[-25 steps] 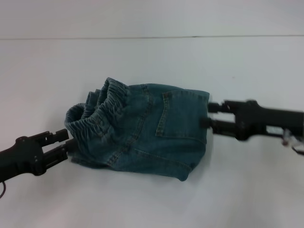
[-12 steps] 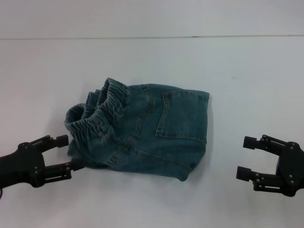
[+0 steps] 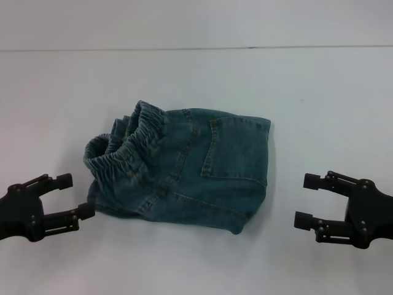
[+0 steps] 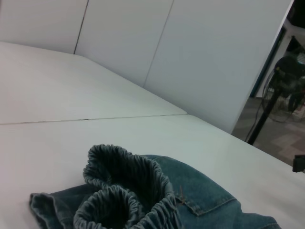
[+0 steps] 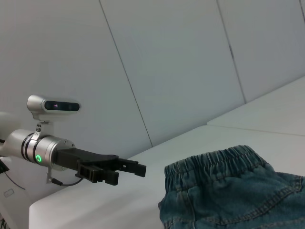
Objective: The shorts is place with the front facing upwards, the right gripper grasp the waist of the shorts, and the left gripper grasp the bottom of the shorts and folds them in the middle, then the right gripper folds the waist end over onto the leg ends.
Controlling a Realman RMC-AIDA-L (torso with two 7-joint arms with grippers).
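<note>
The shorts (image 3: 181, 169) lie in the middle of the head view on the white table (image 3: 319, 92), already folded into a compact bundle: the gathered elastic waistband (image 3: 126, 147) sits bunched at the left side of the pile, and a back pocket (image 3: 230, 150) faces up. Both folds look done to me, with little left beyond smoothing the ruffled waist, if that. The left tool (image 3: 67, 196), at the lower left of the frame, is just beside the denim edge, its fingers spread and holding nothing. The right tool (image 3: 310, 201), at the lower right, stands well apart from the cloth, likewise open and empty.
</note>
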